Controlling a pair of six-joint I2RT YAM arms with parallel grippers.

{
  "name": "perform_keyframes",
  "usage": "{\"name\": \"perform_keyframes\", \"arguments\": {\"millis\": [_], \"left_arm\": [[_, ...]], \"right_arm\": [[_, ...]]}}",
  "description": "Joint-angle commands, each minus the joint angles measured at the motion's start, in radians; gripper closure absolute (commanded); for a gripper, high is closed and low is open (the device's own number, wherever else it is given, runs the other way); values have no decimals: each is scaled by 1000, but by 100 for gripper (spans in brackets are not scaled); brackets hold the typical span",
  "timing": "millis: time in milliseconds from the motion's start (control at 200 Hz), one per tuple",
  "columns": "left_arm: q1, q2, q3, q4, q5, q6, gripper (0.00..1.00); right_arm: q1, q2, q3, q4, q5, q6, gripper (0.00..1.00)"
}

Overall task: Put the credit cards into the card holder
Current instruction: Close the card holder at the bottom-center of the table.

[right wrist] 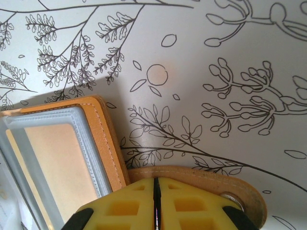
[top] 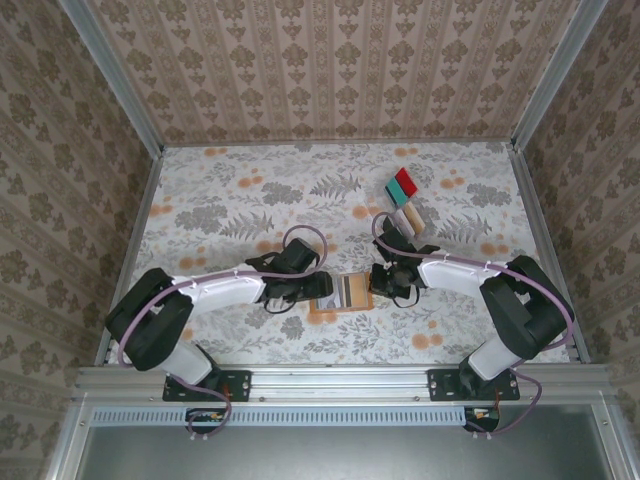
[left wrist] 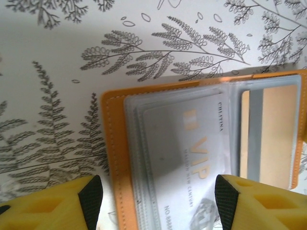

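**A:** Where is the card holder (top: 345,293)?

**B:** It lies open and flat on the flowered desk (top: 230,200), with its clear sleeves facing up. One arm comes in at each end of it.

**A:** What is in the sleeves?

**B:** On the left arm's side of the holder, a grey card (left wrist: 182,153) with pale "VIP" lettering sits under the plastic. In the next sleeve is a beige card (left wrist: 271,134) with a grey stripe down it.

**A:** And the left claw (left wrist: 158,191)?

**B:** It is spread wide and grips nothing. It hangs over the grey-card half of the holder, with one black-tipped finger (left wrist: 91,196) outside the holder's orange edge and the other over the fold between the two sleeves.

**A:** The right claw (right wrist: 155,191)?

**B:** Its two yellow fingers are pressed together with only a thin seam between them. It sits at the holder's other end, right over the tan closure tab (right wrist: 211,179) that sticks out there. I cannot tell whether the tips pinch the tab or just rest on it.

**A:** Where are the remaining credit cards (top: 403,200)?

**B:** They lie in a small cluster beyond the holder, out past the right claw and close to it. A red card and a teal one are farthest from the holder, and a beige one and a white one are nearer to it.
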Motion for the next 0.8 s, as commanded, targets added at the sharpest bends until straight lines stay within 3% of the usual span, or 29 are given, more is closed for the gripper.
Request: {"name": "perform_keyframes", "arguments": {"millis": [0, 795], "left_arm": [[9, 29, -17, 57, 43, -40, 34], [10, 18, -36, 47, -9, -56, 30]], "right_arm": [[18, 21, -39, -48, -2, 17, 89], [39, 46, -36, -36, -7, 23, 89]]}}
